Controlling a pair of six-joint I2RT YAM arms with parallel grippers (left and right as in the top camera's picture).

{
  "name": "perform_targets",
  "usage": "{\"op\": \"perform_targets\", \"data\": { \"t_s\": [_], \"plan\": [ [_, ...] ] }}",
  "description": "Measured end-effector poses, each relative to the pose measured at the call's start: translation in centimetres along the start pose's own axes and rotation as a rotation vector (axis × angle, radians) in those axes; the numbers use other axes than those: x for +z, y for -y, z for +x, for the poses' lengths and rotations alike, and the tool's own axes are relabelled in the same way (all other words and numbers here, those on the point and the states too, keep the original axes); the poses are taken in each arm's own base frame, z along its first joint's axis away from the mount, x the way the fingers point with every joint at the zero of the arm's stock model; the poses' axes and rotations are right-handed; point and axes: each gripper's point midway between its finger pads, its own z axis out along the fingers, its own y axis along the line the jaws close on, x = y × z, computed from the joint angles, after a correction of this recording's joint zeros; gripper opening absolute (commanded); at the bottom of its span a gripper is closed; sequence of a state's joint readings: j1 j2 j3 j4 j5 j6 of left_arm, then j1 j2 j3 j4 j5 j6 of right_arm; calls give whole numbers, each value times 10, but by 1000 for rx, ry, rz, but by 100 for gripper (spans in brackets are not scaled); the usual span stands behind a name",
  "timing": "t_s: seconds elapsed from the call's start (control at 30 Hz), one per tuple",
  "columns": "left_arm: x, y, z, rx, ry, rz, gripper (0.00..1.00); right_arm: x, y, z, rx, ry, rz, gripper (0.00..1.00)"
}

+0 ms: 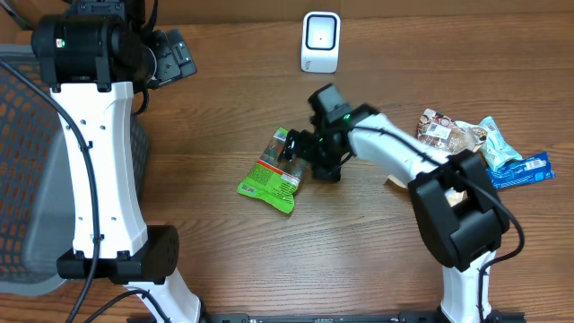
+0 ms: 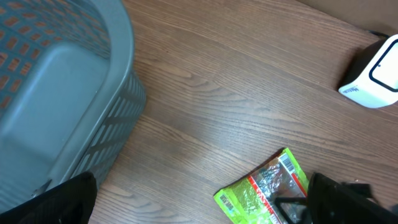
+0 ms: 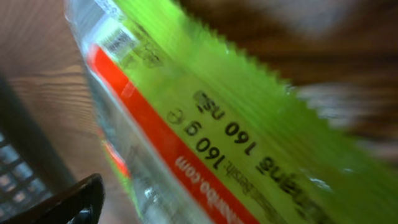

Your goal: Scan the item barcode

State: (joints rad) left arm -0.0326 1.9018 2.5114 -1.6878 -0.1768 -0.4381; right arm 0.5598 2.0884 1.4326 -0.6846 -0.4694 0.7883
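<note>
Green crinkly plastic packet [image 1: 269,179] mid-bench, with a zigzag-cut edge, a red band and "160 g" printed on it.
Right gripper [image 1: 303,154] at its edge, not gripping it yet; left gripper [image 2: 199,202] spread wide near grey mesh basket [image 2: 62,81].

The green-and-red crinkly plastic snack packet [image 3: 205,124] runs off three edges of the right wrist view, the wooden surface [image 3: 267,25] behind it a blur. Overhead, the right hand [image 1: 298,151] covers the packet's right end. In the left wrist view the grey mesh plastic basket [image 2: 115,127] is cut off left and top, the white box-shaped scanner [image 2: 376,71] at right.
</note>
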Motion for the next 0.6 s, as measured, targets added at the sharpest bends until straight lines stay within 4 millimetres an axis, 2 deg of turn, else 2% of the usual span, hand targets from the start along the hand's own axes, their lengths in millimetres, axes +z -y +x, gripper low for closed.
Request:
{"op": "perform_targets", "data": {
  "t_s": [0.07, 0.1, 0.13, 0.2, 0.33, 0.4, 0.47, 0.6],
  "plan": [
    [0, 0, 0, 0, 1, 0, 100, 7, -1, 8, 21, 18, 25, 79],
    [0, 0, 0, 0, 1, 0, 100, 10, -2, 10, 28, 33, 42, 69],
    [0, 0, 0, 0, 0, 0, 100, 12, -1, 10, 33, 54, 59, 53],
    [0, 0, 0, 0, 1, 0, 100, 15, 0, 9, 24, 89, 84, 46],
    [0, 0, 0, 0, 1, 0, 100, 12, 1, 1, -74, 107, 82, 46],
    [0, 0, 0, 0, 1, 0, 100, 3, 8, -12, -181, 97, 64, 48],
    [0, 0, 0, 0, 0, 0, 100, -11, 19, -27, -291, 84, 43, 58],
    [0, 0, 0, 0, 0, 0, 100, -35, 34, -51, -429, 85, -15, 68]
  ]
}}
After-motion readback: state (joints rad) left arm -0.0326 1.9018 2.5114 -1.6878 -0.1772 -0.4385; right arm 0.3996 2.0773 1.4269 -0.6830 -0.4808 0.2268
